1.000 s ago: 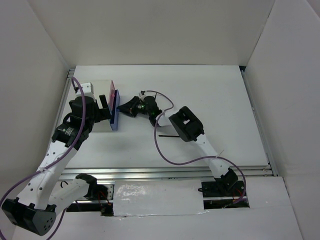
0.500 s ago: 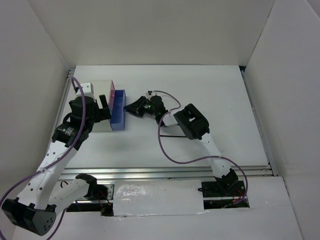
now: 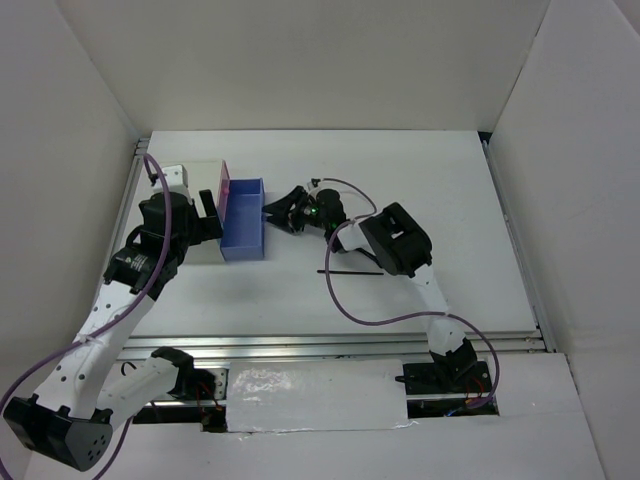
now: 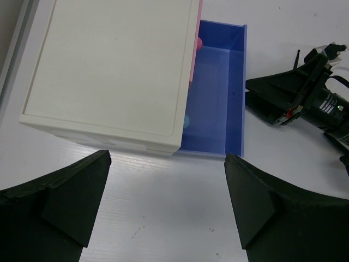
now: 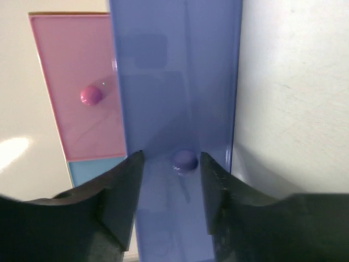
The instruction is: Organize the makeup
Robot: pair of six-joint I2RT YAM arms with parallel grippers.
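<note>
— Where is the makeup?
— One thin black pencil [image 3: 350, 271] lies on the table [image 3: 450, 190] beside my right arm, well apart from the blue drawer [image 4: 236, 93]. I can't find the rest of the set in any view. What shows of the drawer's floor is bare, so I judge nothing is put away yet. Only the opening is done.
— And your claws?
— My right claw [image 5: 169, 158] straddles the drawer's knob [image 5: 185, 159], narrowly parted. It is not pinching the knob. My left claw [image 4: 168, 158] gapes wide and empty, near the white box [image 4: 109, 65].
— What has changed?
— A second ago the drawer was barely out. Now it stands far out, and my right claw has drawn back with it. My left arm hasn't moved.
</note>
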